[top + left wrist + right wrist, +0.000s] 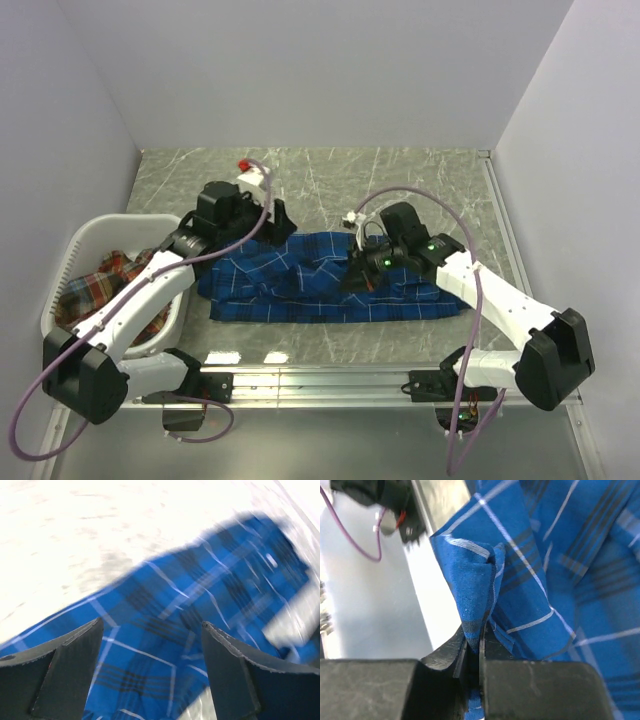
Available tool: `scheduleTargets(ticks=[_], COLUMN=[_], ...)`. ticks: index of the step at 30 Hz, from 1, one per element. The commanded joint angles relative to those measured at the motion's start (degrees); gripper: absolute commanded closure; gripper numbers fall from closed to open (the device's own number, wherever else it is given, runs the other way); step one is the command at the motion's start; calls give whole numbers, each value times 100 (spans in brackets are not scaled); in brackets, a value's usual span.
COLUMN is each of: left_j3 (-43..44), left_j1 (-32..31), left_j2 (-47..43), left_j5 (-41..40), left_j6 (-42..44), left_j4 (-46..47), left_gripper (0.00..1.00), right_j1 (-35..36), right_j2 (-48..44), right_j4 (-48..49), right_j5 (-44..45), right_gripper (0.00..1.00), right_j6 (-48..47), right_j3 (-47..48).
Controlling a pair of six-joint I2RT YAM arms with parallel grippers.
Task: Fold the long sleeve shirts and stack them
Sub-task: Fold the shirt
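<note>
On the table (400, 190) the blue shirt (300, 292) lies crumpled; our right hand (479, 647) pinches its fold, we judge to draw it over, while our left hand (150, 632) hangs open above.

Marbled table (420, 180): blue shirt (300, 300), white basket (66, 262).

My left wrist view is blurred: the blue shirt (190, 620) smears, its far end indistinct. From above, my left arm (150, 295) covers part of the red plaid shirt (105, 280) in the basket (75, 240). My right wrist view crops the blue shirt at its top and right edges.
</note>
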Motion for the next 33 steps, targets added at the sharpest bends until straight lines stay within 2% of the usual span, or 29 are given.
scheduleTargets(ticks=[1,3,4,7,8,9,11,12,14,15,17,18,22,27,33], left_j3=[-202,-246,-246,-185,-149,-106,9,44,123,123,115,115,80,-61,-184], left_j1=[274,423,450,520,529,564,582,599,617,635,652,678,810,1047,1083], left_j2=[-137,12,65,355,539,636,890,979,1164,1190,1296,1331,1419,1419,1691], left_j5=[-1339,-1509,-1796,-2167,-2229,-2291,-2448,-2502,-2590,-2616,-2721,-2774,-2968,-2951,-2713], left_j6=[-1051,-1436,-1552,-1957,-2053,-2237,-2457,-2511,-2599,-2608,-2660,-2695,-2827,-2915,-2986], left_j4=[514,408,286,40,-40,-101,-303,-356,-479,-515,-541,-655,-937,-1052,-981], left_gripper=[16,16,16,16,16,17,17,17,17,17,17,17,17,18,19], right_j1=[86,130,165,183,183,148,-70,-228,-588,-1138,-1747,-2272,-3180,-3867,-4387], right_j2=[14,163,199,199,173,164,59,24,-90,-143,-336,-407,-732,-619,-145], right_j4=[-726,-972,-1191,-1517,-1632,-1720,-1791,-1791,-1756,-1660,-1537,-1354,-904,-430,317], right_j5=[76,-55,-56,417,689,1457,2225,2891,3493,3773,3908,3978,4643,5024,4823], right_gripper=[93,80,64,43,40,34,28,24,23,21,21,23,26,27,28], right_j6=[209,209,209,454,603,735,1269,1472,2059,2246,2824,3002,3793,4471,4919], right_j3=[-214,-232,-214,-13,240,391,733,822,919,876,622,508,-151,-469,-654])
